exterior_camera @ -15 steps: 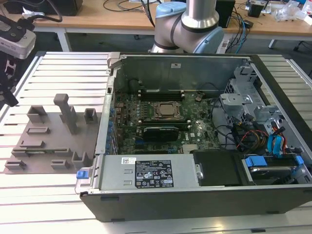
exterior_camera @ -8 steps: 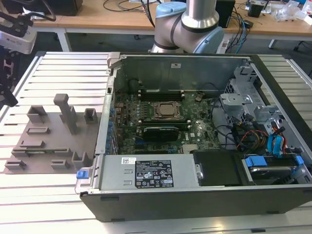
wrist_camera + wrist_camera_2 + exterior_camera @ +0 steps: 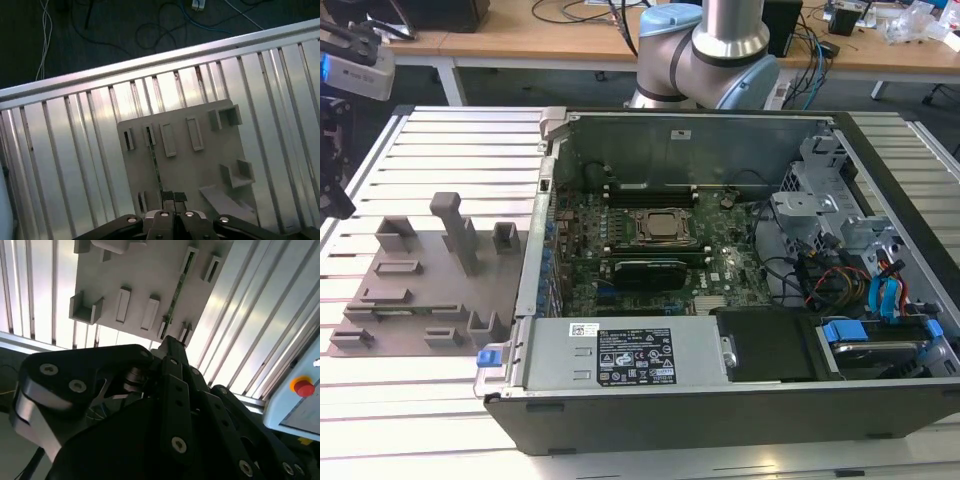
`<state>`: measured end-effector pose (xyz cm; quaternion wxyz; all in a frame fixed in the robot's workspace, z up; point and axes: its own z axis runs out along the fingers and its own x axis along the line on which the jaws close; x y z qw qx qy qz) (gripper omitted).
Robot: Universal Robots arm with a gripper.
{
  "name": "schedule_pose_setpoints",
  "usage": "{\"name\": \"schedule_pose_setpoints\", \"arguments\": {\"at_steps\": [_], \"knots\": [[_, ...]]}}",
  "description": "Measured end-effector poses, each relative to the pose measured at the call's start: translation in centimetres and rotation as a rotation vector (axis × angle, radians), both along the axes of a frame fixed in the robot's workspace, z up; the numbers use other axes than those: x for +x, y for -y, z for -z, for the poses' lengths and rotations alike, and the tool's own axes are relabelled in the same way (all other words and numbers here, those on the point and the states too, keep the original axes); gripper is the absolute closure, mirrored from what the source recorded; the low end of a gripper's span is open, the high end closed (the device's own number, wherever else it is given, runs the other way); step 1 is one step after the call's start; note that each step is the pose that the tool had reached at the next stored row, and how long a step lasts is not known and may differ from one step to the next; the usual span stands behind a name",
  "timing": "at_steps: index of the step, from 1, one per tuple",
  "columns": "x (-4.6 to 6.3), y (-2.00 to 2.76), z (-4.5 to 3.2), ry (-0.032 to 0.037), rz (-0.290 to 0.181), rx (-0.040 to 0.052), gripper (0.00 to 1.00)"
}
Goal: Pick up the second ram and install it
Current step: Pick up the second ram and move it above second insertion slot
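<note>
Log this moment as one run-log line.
second ram: on edge in grey tray slots | claw: above tray, near ram's end

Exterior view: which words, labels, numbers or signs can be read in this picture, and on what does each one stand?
Nothing can be quoted; all the print is too small to read.
Black label on the power supply: many lines of white print, unreadable.
White sticker beside it on the same housing: unreadable.
Small sticker on the case wall behind the motherboard: unreadable.
</note>
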<state>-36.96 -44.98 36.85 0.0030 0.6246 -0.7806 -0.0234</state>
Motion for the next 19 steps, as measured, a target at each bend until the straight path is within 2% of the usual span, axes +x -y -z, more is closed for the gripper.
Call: {"name": "schedule_pose_setpoints", "arguments": {"at_steps": [7, 12, 14, 15, 16, 17, 19], "knots": [[0.0, 0.0, 0.0, 0.0, -0.094, 0.0, 0.9], [0.0, 0.0, 0.0, 0.0, -0.183, 0.0, 0.9], [0.0, 0.0, 0.0, 0.0, -0.194, 0.0001, 0.9], [0.0, -0.01, 0.01, 0.0001, -0.217, -0.0007, 0.9], [0.0, -0.01, 0.0, -0.0006, -0.233, -0.0054, 0.9], [0.0, -0.01, 0.0, -0.001, -0.24, -0.0098, 0.9], [0.0, -0.02, 0.0, -0.0012, -0.243, -0.0107, 0.9]]}}
